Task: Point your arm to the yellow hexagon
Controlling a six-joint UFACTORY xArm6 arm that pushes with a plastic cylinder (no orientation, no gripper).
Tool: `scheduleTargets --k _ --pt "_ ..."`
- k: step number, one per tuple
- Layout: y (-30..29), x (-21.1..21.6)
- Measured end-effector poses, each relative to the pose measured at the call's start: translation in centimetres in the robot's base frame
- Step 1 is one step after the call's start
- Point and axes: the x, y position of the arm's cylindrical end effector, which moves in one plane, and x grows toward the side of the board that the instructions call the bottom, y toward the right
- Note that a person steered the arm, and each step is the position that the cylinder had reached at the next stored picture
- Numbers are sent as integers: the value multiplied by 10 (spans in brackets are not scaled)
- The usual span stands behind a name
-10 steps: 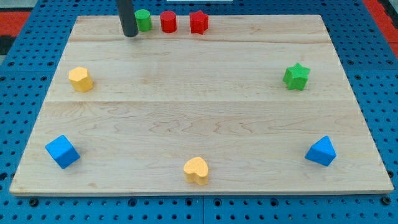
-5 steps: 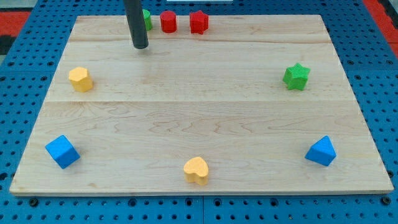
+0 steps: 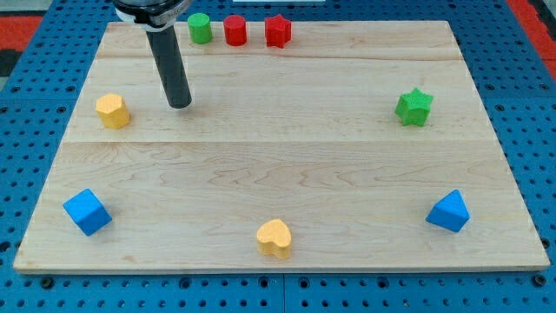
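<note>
Moving near the yellow hexagon (image 3: pixel 112 110), my tip (image 3: pixel 180 104) on its right, bare board between, no hand fitted

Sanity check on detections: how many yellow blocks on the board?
2: yellow hexagon at the view's left, just left of my tip; yellow heart at bottom centre. None look hidden.

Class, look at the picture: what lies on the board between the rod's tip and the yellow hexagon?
Nothing. In the camera view, only bare wood separates my tip from the yellow hexagon to its left.

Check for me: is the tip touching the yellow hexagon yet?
No. My tip moves on bare board to the view's right of the yellow hexagon, with a clear strip of wood between them.
</note>
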Motion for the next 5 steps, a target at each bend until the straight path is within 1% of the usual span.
scheduleTargets --k 1,2,3,5 --pt "10 22" --pt "-7 54" --pt "-43 56" --pt "-67 29"
